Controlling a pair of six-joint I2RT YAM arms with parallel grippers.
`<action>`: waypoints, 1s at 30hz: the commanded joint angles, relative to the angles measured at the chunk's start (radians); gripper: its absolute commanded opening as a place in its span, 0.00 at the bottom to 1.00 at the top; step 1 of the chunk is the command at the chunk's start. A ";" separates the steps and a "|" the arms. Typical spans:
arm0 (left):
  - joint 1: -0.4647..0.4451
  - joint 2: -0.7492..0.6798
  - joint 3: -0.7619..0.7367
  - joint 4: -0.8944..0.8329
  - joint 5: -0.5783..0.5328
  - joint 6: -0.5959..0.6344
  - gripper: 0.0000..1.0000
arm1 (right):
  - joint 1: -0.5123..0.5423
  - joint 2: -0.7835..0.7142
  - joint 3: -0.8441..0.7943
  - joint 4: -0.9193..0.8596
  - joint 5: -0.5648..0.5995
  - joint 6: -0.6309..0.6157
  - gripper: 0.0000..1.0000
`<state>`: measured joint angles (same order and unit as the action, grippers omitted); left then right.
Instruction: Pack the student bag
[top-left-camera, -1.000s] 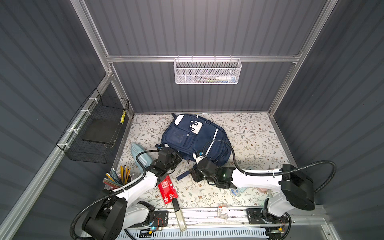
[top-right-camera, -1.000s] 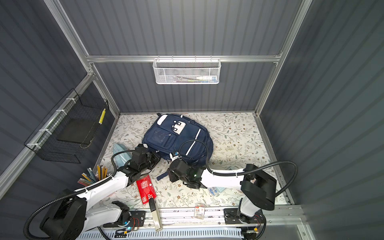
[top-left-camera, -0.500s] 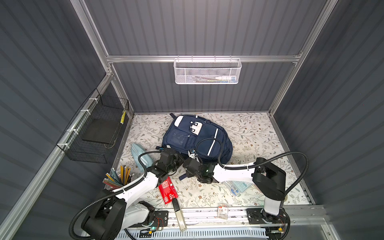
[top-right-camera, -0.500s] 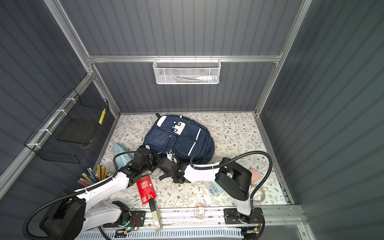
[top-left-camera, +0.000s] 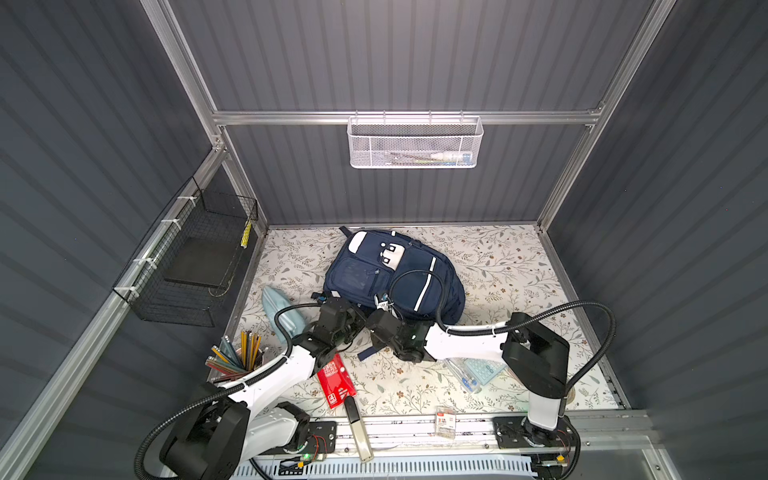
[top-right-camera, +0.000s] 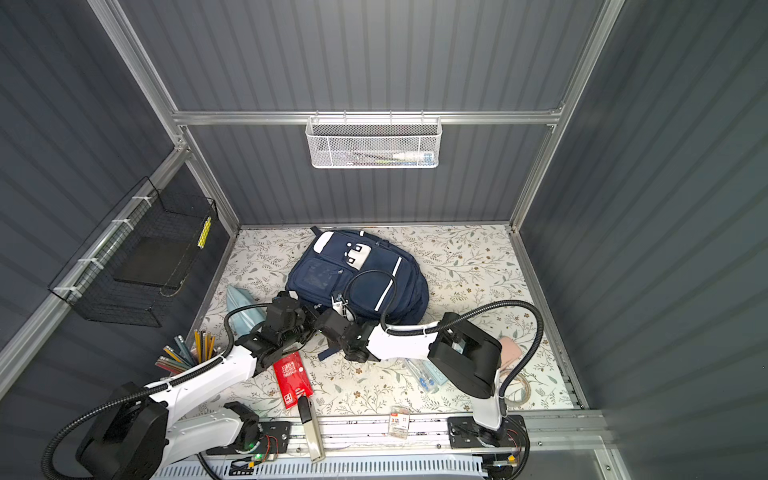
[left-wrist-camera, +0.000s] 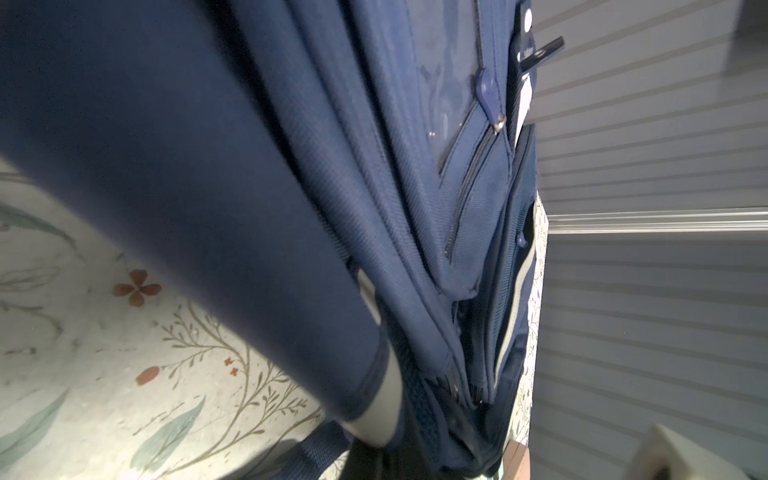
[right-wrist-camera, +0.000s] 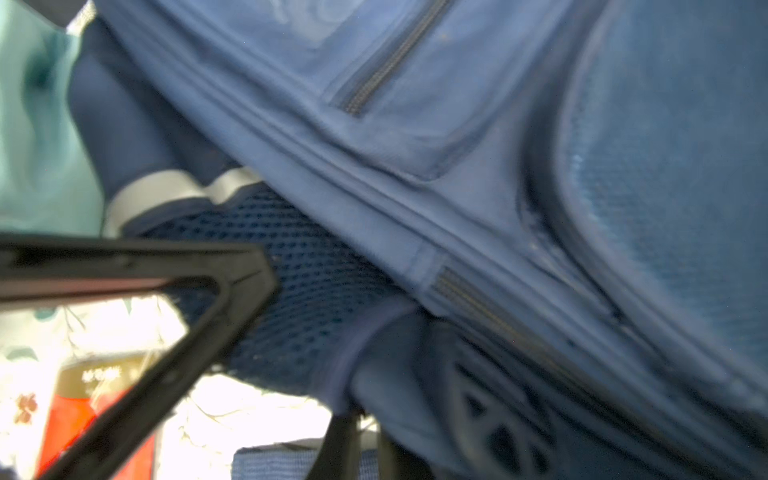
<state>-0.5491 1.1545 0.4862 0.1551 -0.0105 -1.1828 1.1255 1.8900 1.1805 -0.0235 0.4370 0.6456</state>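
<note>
Both top views show the student bag (top-left-camera: 395, 274) lying flat near the middle of the counter (top-left-camera: 498, 257), front side up. A front pocket zip (left-wrist-camera: 469, 195) is seen closed in the left wrist view, so it is judged that nothing has been packed yet.

The left gripper (top-left-camera: 356, 321) and the right gripper (top-left-camera: 376, 322) are set close together at the near edge of the bag. Both are closed tight, but what is pinched cannot be told. The bag must still be opened.

Left out on the counter are a light-blue pouch (top-left-camera: 282, 309), a red packet (top-left-camera: 336, 376), a cup of pencils (top-left-camera: 239, 357) and a clear case (top-left-camera: 473, 372). A pink case (top-right-camera: 509, 351) is shown in a top view but in neither wrist view. A long side zip (right-wrist-camera: 478, 299) and blue mesh (right-wrist-camera: 307, 291) are shown close up by the right wrist view alone.
</note>
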 joint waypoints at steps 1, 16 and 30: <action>-0.011 -0.047 0.001 -0.012 0.011 0.009 0.00 | -0.006 -0.017 -0.004 0.021 0.004 -0.016 0.00; 0.042 -0.096 0.072 -0.164 -0.097 0.156 0.00 | -0.053 -0.301 -0.259 -0.225 -0.180 0.023 0.00; 0.092 -0.022 0.107 -0.137 -0.066 0.218 0.00 | -0.407 -0.635 -0.497 -0.417 -0.319 -0.135 0.00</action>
<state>-0.4942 1.1080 0.5514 -0.0380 -0.0040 -1.0122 0.7620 1.2881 0.7116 -0.2932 0.1059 0.5880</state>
